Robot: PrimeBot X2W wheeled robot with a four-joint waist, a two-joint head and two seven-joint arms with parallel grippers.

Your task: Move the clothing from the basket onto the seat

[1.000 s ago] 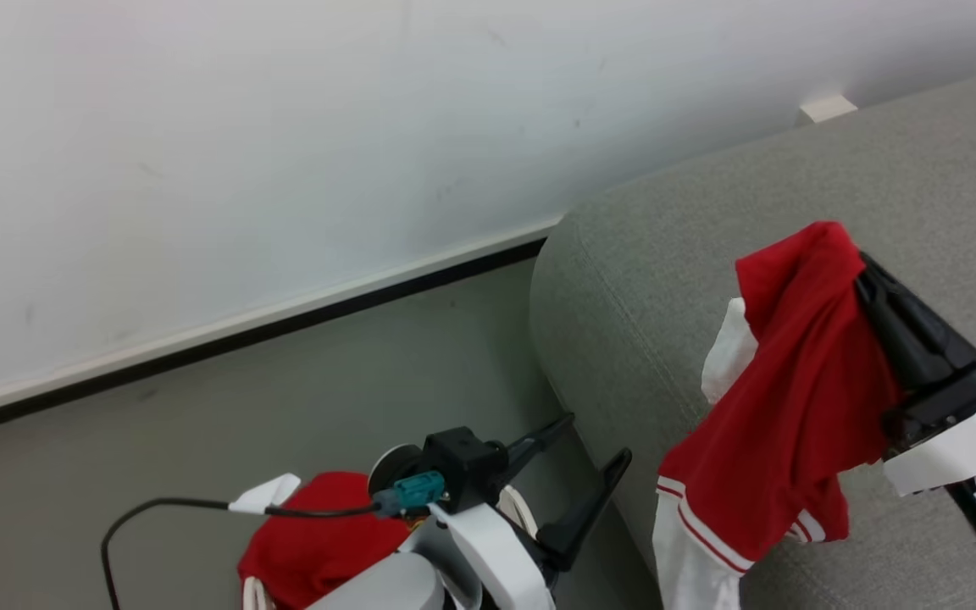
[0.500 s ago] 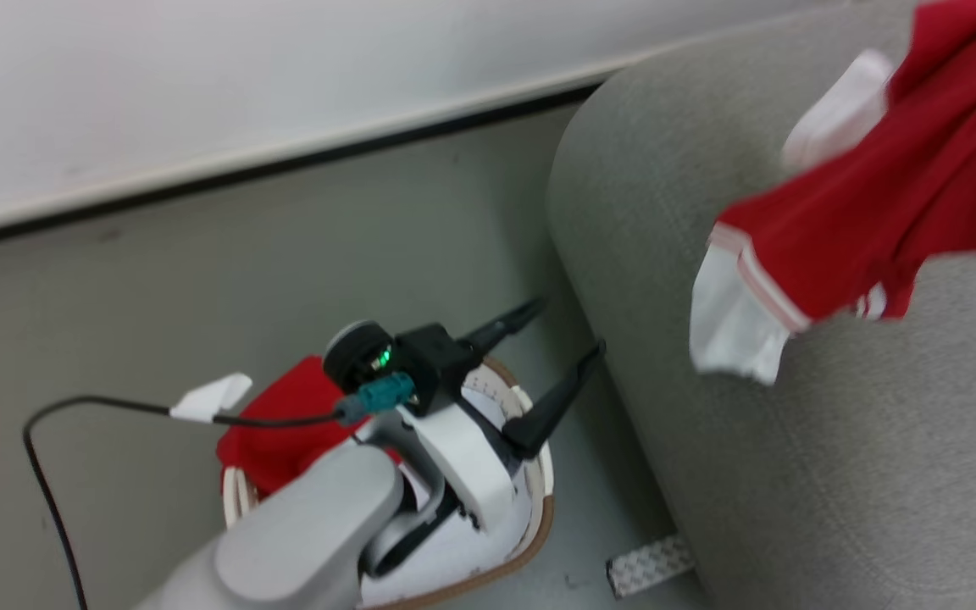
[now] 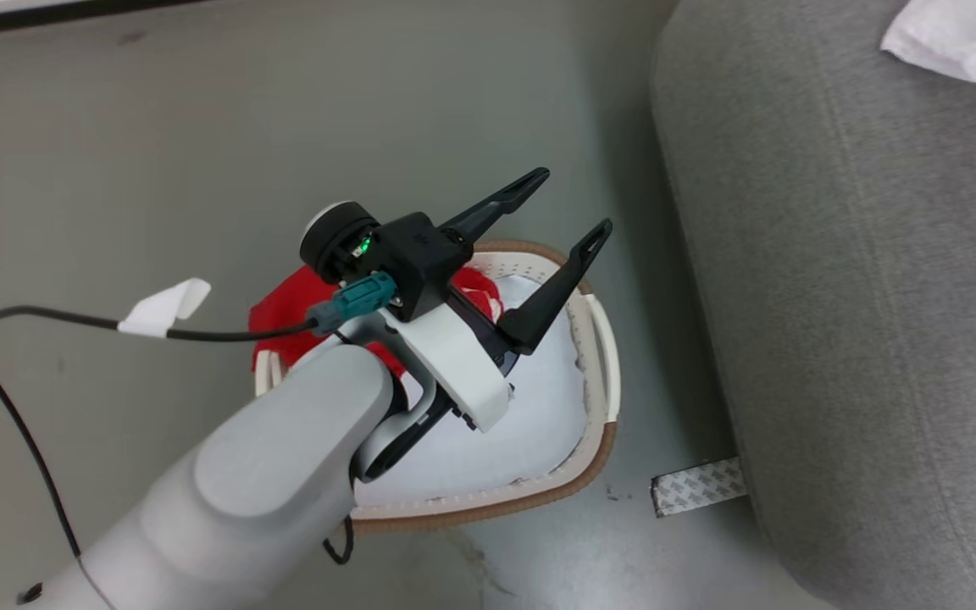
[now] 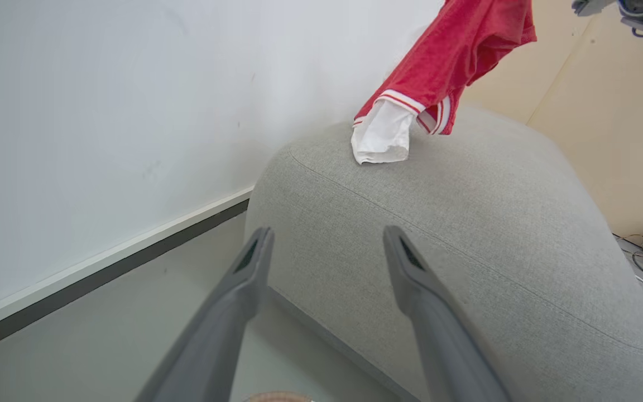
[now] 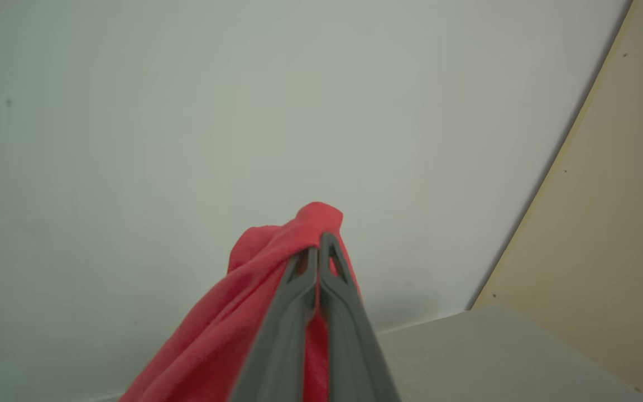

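Now we pinch a red garment (image 4: 455,50) in our right tool (image 5: 318,245), fingers pressed together, and it hangs over the seat (image 3: 861,296), its white sleeve end low against the seat's top. Our left tool (image 3: 573,201) is spread wide and empty above the basket (image 3: 539,496), where more red clothing (image 3: 285,318) lies at its left end.

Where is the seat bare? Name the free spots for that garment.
The seat is bare on both sides of its seam, except where the hanging garment droops its white sleeve. Crowded: the basket, with red clothing and the open left hand above it.
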